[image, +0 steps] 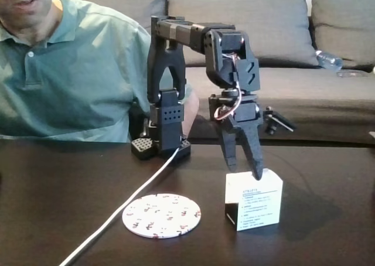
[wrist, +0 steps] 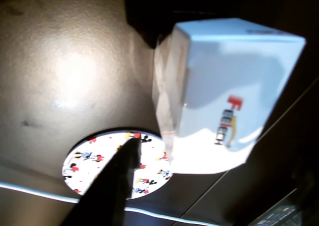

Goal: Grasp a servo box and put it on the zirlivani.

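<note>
Servo box (image: 253, 199): white, roughly cubic, label of blue and dark lines facing front, standing on the dark desk (image: 58, 190) towards its right front; zirlivani (image: 162, 215) just left, apart; gripper (image: 246, 169) jaws part-open astride the box top, grip not confirmed; wrist view reveals red lettering on another face; grey sofa (image: 304, 55) behind.

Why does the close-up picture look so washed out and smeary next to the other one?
In the wrist view, glare whitens the table, and the servo box and zirlivani look soft and overexposed; the fixed view is evenly lit, the servo box label fairly sharp.
</note>
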